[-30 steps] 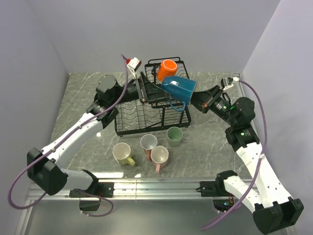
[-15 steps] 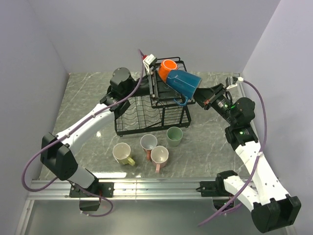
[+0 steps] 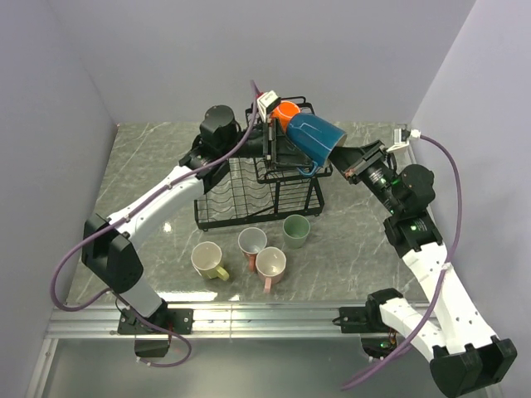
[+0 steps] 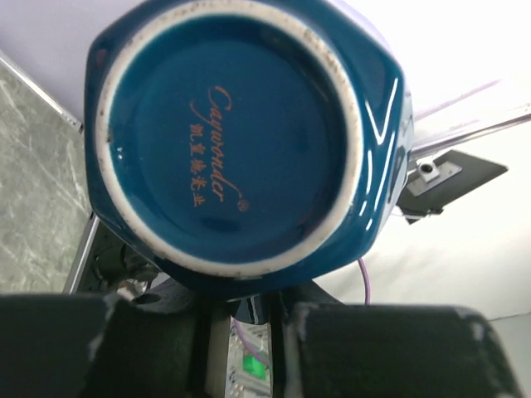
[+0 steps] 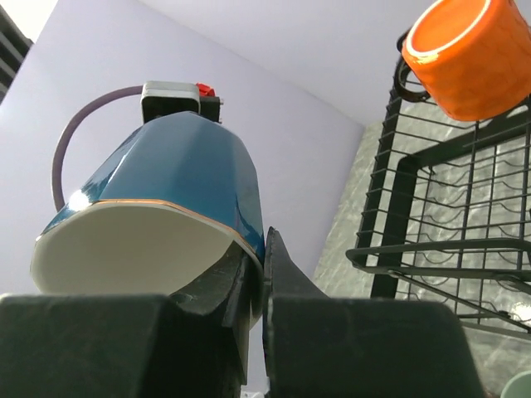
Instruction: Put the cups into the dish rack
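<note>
A blue cup (image 3: 314, 135) hangs tilted over the upper basket of the black dish rack (image 3: 232, 203). My right gripper (image 3: 338, 153) is shut on its rim; in the right wrist view one finger is inside the pale mouth of the blue cup (image 5: 174, 174) and one outside, at my right gripper (image 5: 264, 274). My left gripper (image 3: 276, 152) reaches the cup's base from the left. The left wrist view is filled by the blue cup's underside (image 4: 241, 141), and my left gripper (image 4: 241, 332) stands closed narrowly round the dark handle below it. An orange cup (image 3: 287, 111) lies in the upper basket.
On the table in front of the rack stand a yellow cup (image 3: 207, 259), two pink cups (image 3: 251, 242) (image 3: 270, 264) and a pale green cup (image 3: 296, 230). Purple walls close the back and sides. The rack's wires (image 5: 465, 240) lie left of the held cup.
My left arm has swung right to the blue cup's base and its jaws have closed. The right gripper has moved the cup a little.
</note>
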Controlling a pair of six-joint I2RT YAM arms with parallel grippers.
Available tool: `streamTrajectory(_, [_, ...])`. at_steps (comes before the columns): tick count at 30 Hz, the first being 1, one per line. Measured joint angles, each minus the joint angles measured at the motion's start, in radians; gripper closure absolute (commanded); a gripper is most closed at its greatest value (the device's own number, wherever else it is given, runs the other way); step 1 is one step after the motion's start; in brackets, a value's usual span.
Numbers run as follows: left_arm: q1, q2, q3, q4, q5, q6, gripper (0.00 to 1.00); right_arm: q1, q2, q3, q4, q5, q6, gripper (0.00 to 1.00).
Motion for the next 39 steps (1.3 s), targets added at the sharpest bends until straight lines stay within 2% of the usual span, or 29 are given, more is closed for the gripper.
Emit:
streamTrajectory(3, [-0.002,0.007,0.053,-0.071,0.018,0.047,1.0,0.004,-0.019,0.002,-0.008,0.015,-0.013,1.0])
streamTrajectory(4, [-0.003,0.009,0.075,-0.111,0.023,0.073,1.0,0.006,-0.026,0.008,-0.021,0.02,-0.023,0.96])
streamTrajectory(5, [-0.003,0.01,0.095,-0.141,0.026,0.089,1.0,0.008,-0.029,0.016,-0.034,0.023,-0.03,0.85])
streamTrajectory(8, [0.01,0.021,0.176,-0.293,0.042,0.2,1.0,0.019,-0.031,0.055,-0.104,0.03,-0.074,0.78])
streamTrajectory(11, [0.018,0.034,0.254,-0.477,0.043,0.342,1.0,0.039,-0.035,0.079,-0.187,0.039,-0.13,0.77])
streamTrajectory(14, [0.022,0.053,0.325,-0.673,-0.029,0.524,1.0,0.048,-0.056,0.082,-0.274,0.048,-0.186,0.78])
streamTrajectory(17, [0.046,0.087,0.404,-0.791,-0.197,0.711,1.0,0.048,-0.091,0.084,-0.433,0.052,-0.251,0.8])
streamTrajectory(20, [0.097,0.116,0.46,-0.81,-0.376,0.854,1.0,0.048,-0.114,0.084,-0.564,0.054,-0.296,0.81])
streamTrajectory(25, [0.136,0.12,0.436,-0.799,-0.605,1.052,1.0,0.048,-0.145,0.084,-0.699,0.068,-0.341,0.83])
streamTrajectory(31, [0.119,0.158,0.416,-0.773,-0.675,1.239,1.0,0.048,-0.192,0.084,-0.816,0.113,-0.383,0.86])
streamTrajectory(36, [0.1,0.142,0.246,-0.622,-0.711,1.371,1.0,0.048,-0.229,0.084,-0.883,0.153,-0.394,0.88])
streamTrajectory(39, [0.09,0.152,0.203,-0.605,-0.734,1.43,1.0,0.048,-0.253,0.084,-0.903,0.168,-0.393,0.89])
